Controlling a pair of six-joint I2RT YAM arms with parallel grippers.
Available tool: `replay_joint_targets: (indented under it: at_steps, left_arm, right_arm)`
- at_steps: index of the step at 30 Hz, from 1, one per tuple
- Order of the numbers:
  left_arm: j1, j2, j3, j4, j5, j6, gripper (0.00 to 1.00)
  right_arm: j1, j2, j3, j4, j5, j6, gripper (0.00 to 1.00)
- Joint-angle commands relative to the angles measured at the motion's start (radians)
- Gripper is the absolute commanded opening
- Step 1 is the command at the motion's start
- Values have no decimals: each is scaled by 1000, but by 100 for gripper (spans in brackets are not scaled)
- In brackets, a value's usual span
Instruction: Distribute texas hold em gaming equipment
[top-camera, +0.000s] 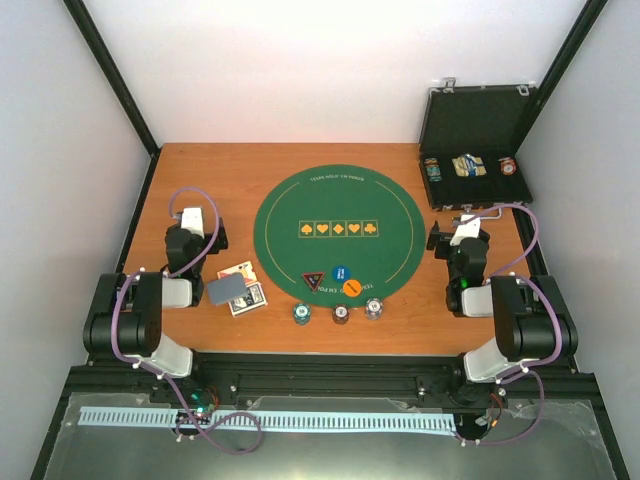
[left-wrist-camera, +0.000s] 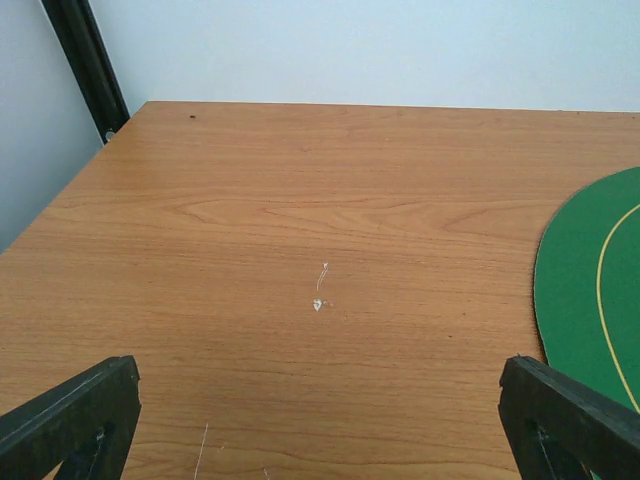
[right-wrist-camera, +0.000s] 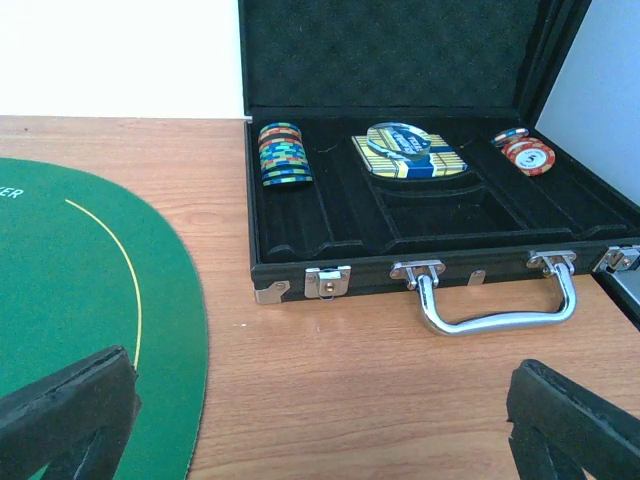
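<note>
- Playing cards (top-camera: 238, 286): a small loose pile on the bare table (top-camera: 200, 170), just left of the green mat's (top-camera: 338, 232) near-left edge. One lay back up and others face up, probably a hand dealt for that seat.
- Three striped poker chips (top-camera: 341, 314): in a row just off the mat's near edge, apparently a stake set out for the near seat.
- Triangle marker (top-camera: 313, 281), blue disc (top-camera: 340, 271) and orange disc (top-camera: 351, 288): clustered on the mat's near part, likely as button markers. Their lettering was too small to read.
- Reserve stock: a chip stack (right-wrist-camera: 282, 153), a boxed deck (right-wrist-camera: 408, 158) and red chips (right-wrist-camera: 525, 152) sat in the open black case (right-wrist-camera: 300, 240) at the far right, still to be handed out.
- Right gripper (right-wrist-camera: 320, 420): fingers spread wide, holding nothing, aimed at the case front and its handle (right-wrist-camera: 495, 300). It looked set to fetch more stock.
- Left gripper (left-wrist-camera: 320, 420): fingers spread wide, empty, over bare wood just beyond the cards.
- Hidden: the case's right end was cut off in the right wrist view. How many cards lay in the pile could not be told.
</note>
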Motion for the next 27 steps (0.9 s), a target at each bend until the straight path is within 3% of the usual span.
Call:
replay_joint_targets:
  at_steps: [1,12,15,17,22,25,26,27]
  left_arm:
    - [-7,6,21,19,-7,-15,100]
    - [-4,-16,53,-41,-9,-22,100]
    - [11,-79,288,-567,52,32,100]
    - [19,-71,457,-827,96,80,100]
    - [98,-173,627,-1180,292,145,100]
    - [112,-272,704,-1366,358,195,100]
    - [119,-302,729,-1435,374,202,100]
    - [125,-328,757,-1491,392,208,100]
  right_arm:
    - [-2,-3,4,27,2,6,100]
    - [-1,-9,6,24,23,13,100]
    - [-8,-96,119,-266,229,122,100]
    - [-34,-148,186,-406,245,158,100]
    - [-38,-240,399,-726,237,190,100]
    - [-52,-176,589,-1038,322,442,100]
    - [-84,-150,675,-1164,300,543,100]
    - [-143,-128,721,-1208,28,554,100]
